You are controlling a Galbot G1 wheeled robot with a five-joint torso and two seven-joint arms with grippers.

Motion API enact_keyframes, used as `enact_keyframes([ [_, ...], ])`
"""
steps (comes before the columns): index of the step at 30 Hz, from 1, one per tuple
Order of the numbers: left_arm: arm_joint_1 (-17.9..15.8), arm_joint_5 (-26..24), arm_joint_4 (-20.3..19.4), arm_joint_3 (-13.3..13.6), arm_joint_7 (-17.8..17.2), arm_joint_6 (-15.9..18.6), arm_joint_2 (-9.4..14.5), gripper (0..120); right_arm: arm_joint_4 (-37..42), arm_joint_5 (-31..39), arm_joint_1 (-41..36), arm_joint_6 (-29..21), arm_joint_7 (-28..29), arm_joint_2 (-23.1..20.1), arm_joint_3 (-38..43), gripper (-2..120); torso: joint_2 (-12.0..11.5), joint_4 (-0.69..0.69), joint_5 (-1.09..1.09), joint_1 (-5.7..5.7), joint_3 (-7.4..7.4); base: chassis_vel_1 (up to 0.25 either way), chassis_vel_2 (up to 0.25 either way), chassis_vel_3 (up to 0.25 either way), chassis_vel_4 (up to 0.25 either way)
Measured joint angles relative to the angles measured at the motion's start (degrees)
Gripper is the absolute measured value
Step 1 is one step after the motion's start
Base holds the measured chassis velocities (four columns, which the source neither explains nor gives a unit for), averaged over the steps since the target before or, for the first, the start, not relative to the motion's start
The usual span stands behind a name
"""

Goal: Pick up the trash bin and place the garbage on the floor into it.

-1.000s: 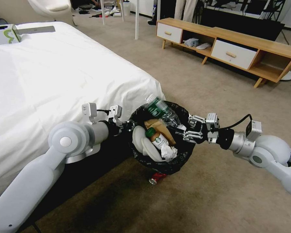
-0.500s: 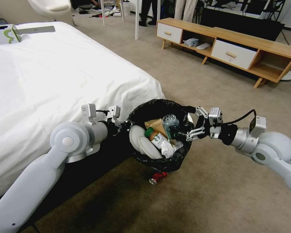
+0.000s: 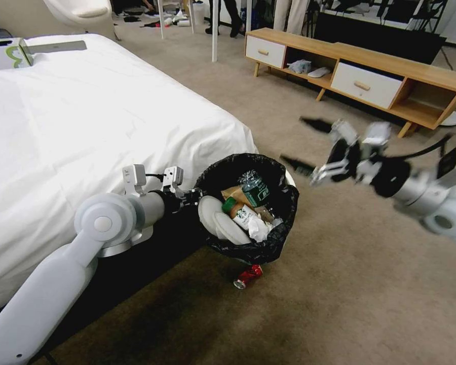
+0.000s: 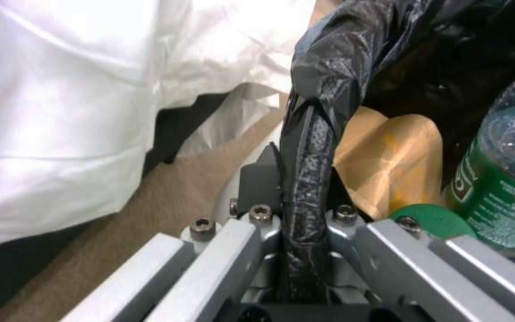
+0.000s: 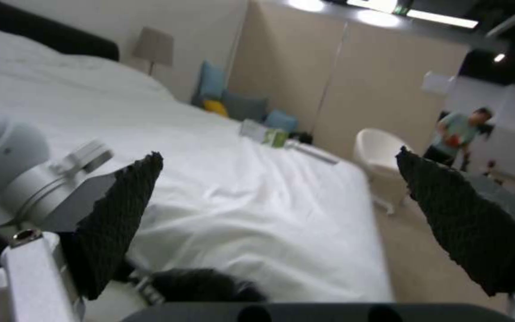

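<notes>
Nearest, the left arm reaches in from the lower left, and the left gripper [image 3: 193,195] is clamped on the near-left rim of the trash bin [image 3: 281,230]; in the left wrist view its fingers [image 4: 257,188] pinch a fold of the black plastic bag [image 4: 323,67] together with the rim. The bin hangs tilted at the foot corner of the bed [image 3: 86,126], its mouth turned toward the camera, and whether its base touches the floor [image 3: 339,284] cannot be told. Inside it lie 2 white plate-like pieces [image 3: 218,223], a brown-drink bottle [image 3: 240,215] with a green cap, a white tissue [image 3: 258,229], a brown paper bag [image 3: 232,194] and a clear bottle [image 3: 254,186] with a green label. Just under the bin's front edge, 1 crushed red can [image 3: 248,276] lies on the carpet. Farther out and to the right, the right gripper [image 3: 303,144] is in the air, above and beside the bin's far-right rim and apart from it, blurred with motion; its 2 dark-padded fingers [image 5: 117,210] stand wide apart with nothing between them. Beyond, along the far side of the carpet, stands a long wooden cabinet [image 3: 390,66] with 2 white drawers.
</notes>
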Motion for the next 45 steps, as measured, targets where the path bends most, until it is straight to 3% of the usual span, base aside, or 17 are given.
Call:
enact_keyframes([
  [9, 0.2, -1.4, -3.0, -2.3, -1.2, 0.0, 1.7, 2, -6.5, 1.1, -1.2, -1.0, 1.5, 1.0, 7.1, 100, 0.0, 0.0, 0.01, 0.0, 0.0, 0.0, 0.0, 0.0, 0.0],
  [14, -0.1, -2.4, -4.1, -3.9, -1.5, 0.0, 2.3, 2, -11.8, -3.1, -1.8, -3.6, 4.8, 1.6, 6.5, 100, 0.0, 0.0, 0.01, 0.0, 0.0, 0.0, 0.0, 0.0, 0.0],
  [18, -0.2, -3.2, -4.9, -5.9, -1.6, 0.0, 2.7, 2, -16.8, -8.3, -2.0, -6.5, 8.8, 3.0, 1.1, 100, 0.0, 0.0, 0.0, 0.0, 0.0, 0.0, 0.0, 0.0, 0.0],
  [28, -0.3, -3.3, -4.4, -7.9, -1.6, 0.1, 2.7, 2, -25.8, -14.8, 1.6, -5.7, 10.1, 8.8, -13.7, 100, 0.0, 0.01, 0.01, 0.0, 0.01, 0.0, 0.0, 0.0, 0.0],
  [40, -1.0, -3.1, -3.4, -7.4, -1.1, 0.1, 2.9, 2, -27.8, -16.4, 0.6, -4.0, 10.2, 11.2, -16.3, 100, 0.0, -0.01, 0.0, 0.0, 0.01, 0.0, 0.0, 0.0, 0.0],
  [45, -1.3, -3.4, -5.3, -6.7, -1.2, 0.1, 2.9, 2, -29.6, -17.9, 0.7, -3.0, 10.0, 12.2, -17.9, 100, 0.0, 0.0, 0.0, 0.0, 0.0, 0.0, 0.0, 0.0, 0.0],
])
